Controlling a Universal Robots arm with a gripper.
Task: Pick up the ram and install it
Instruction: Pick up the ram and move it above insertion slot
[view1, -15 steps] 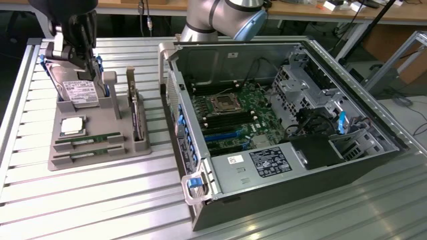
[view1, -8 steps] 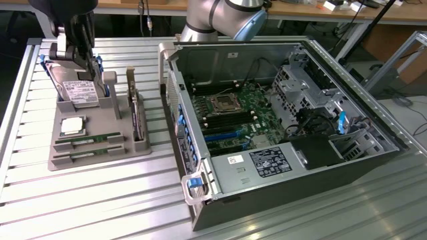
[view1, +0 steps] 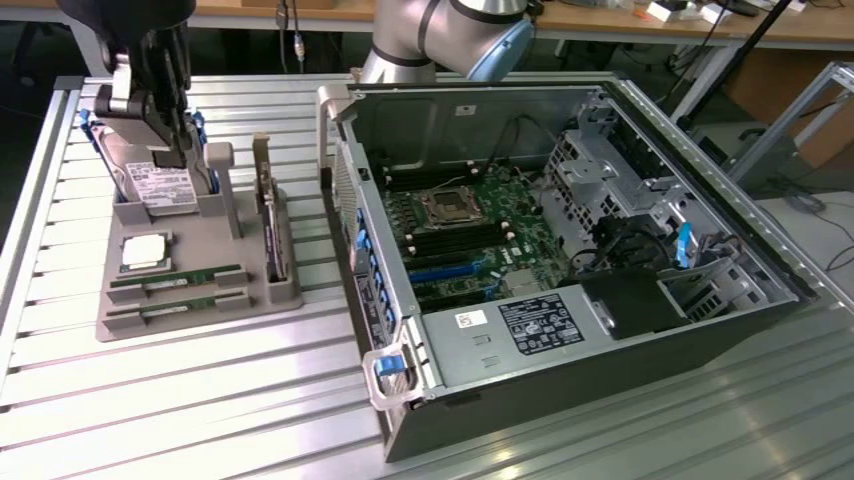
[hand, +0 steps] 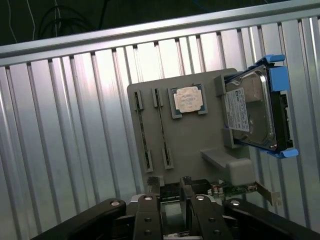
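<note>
we saw the pincer (view1: 171, 155) hanging over the grey holder (view1: 200, 312) at about ten o'clock in the exterior view. in the wrist view the pincer (hand: 170, 182) stood released: its fingertips (hand: 153, 184) were parted with nothing between them. the ram (view1: 175, 274) lay in a slot of the holder, untouched, and a second ram stick (view1: 174, 301) lay in the slot just beside it, at six o'clock of the first. from the wrist both showed edge-on as thin lines, the ram (hand: 161, 125) and the second ram stick (hand: 143, 131). the square processor chip (view1: 144, 252) (hand: 187, 99) sat in its recess at twelve o'clock of the ram. the hard drive (view1: 158, 186) (hand: 252, 112) in its blue bracket leaned near the pincer, and the expansion card (view1: 271, 235) stood on edge at three o'clock of the chip. the open computer case (view1: 561, 330) lay on the slatted counter (view1: 200, 400) at three o'clock of the holder, its motherboard (view1: 467, 235) exposed.
</note>
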